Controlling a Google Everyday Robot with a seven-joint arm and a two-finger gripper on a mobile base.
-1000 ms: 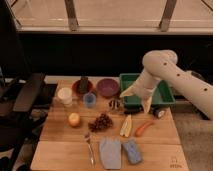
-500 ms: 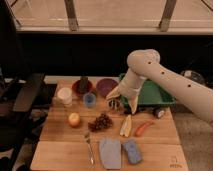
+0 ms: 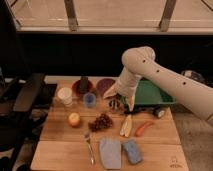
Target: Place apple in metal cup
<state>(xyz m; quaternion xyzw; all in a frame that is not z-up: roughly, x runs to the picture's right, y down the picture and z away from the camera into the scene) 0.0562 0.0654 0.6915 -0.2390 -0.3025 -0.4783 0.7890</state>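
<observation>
Dim room, dark window wall behind. Light wooden table (image 3: 60, 150) fills foreground; black office chair (image 3: 27, 97) at its left edge. White robot arm (image 3: 165, 82) reaches in from right, across green plastic bin (image 3: 152, 94). Gripper (image 3: 120, 101) low over table's back-middle, right at small shiny metal cup (image 3: 114, 105); open, contact unclear. Dark grape bunch (image 3: 101, 121) mid-table. Small round yellow-orange apple (image 3: 74, 119) sits on wood left of grapes, well apart from metal cup. Blue cup (image 3: 89, 99) just behind apple.
</observation>
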